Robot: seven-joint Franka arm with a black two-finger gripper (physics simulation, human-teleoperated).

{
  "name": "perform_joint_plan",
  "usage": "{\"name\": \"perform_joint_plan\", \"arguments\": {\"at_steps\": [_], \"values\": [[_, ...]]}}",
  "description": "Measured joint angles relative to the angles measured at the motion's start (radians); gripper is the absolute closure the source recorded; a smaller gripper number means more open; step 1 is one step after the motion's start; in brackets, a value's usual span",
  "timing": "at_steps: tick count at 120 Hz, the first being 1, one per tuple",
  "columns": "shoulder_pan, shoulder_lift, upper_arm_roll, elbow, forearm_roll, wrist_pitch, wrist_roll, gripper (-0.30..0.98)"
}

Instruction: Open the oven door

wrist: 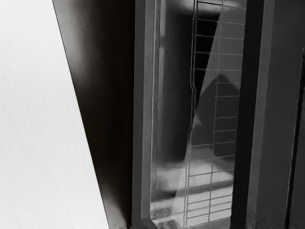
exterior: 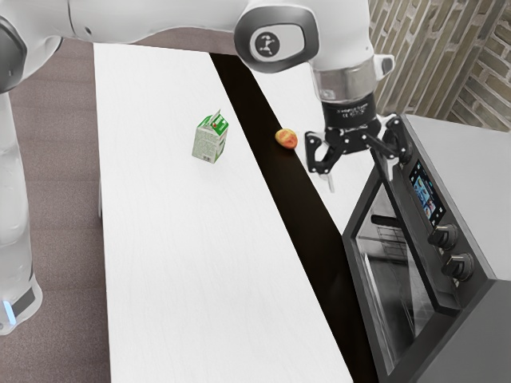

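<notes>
My gripper [exterior: 361,172] is above the upper end of the oven [exterior: 474,307] in the exterior view, fingers spread and nothing between them. Below it, the oven door [exterior: 358,275] has a grey frame around a glass pane, with a dark bar along the side near the control panel. From the wrist view, the door frame [wrist: 143,105] and the wire rack [wrist: 212,118] behind the glass are seen from above. I cannot tell whether the door stands slightly ajar.
Two knobs [exterior: 457,266] and a display [exterior: 427,192] are on the oven's panel. A green-and-white carton [exterior: 209,144] stands on the white table [exterior: 184,263]. A reddish-yellow fruit [exterior: 286,139] lies by the dark strip [exterior: 299,207], between table and oven.
</notes>
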Motion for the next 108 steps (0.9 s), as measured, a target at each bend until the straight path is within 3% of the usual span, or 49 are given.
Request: {"name": "perform_joint_plan", "arguments": {"at_steps": [82, 108], "values": [[0.123, 0.080, 0.051, 0.035, 0.007, 0.063, 0.262, 0.00], [0.128, 0.031, 0.051, -0.031, 0.013, 0.106, 0.288, 0.00]]}}
